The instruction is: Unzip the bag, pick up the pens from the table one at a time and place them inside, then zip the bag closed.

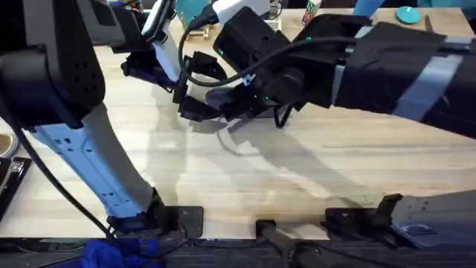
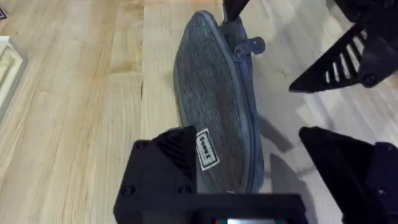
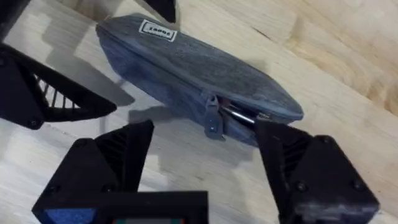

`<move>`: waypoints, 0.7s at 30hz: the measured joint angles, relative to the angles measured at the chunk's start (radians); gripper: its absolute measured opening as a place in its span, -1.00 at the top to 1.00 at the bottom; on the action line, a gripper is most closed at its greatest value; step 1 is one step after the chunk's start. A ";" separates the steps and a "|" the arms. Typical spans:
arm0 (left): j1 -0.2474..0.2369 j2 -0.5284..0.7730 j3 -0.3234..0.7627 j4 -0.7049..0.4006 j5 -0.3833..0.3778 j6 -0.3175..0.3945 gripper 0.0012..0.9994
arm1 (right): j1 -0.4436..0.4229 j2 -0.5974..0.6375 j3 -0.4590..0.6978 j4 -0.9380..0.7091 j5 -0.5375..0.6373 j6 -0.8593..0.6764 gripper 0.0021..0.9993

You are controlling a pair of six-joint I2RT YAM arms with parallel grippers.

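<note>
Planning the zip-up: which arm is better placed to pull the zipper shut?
Likely the right. Its end effector is open, with the zipper pull just ahead between its fingers. The left end effector sits at the bag's labelled far end, suited to bracing.

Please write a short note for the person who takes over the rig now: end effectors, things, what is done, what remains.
Left end effector: open, at one end of the bag.
Right end effector: open, fingers on either side of the zipper pull.
Bag lies on the table, partly unzipped; something metallic shows in the gap, likely pens inside.
Left: close the zipper fully.
</note>
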 joint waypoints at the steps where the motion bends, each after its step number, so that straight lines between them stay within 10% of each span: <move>1: 0.000 0.000 0.000 0.000 0.000 0.000 -0.99 | 0.000 0.000 0.000 0.000 0.000 0.000 -0.94; 21: 0.000 0.000 0.000 0.000 0.000 0.000 -0.99 | 0.000 0.016 0.000 0.000 0.006 0.003 -0.21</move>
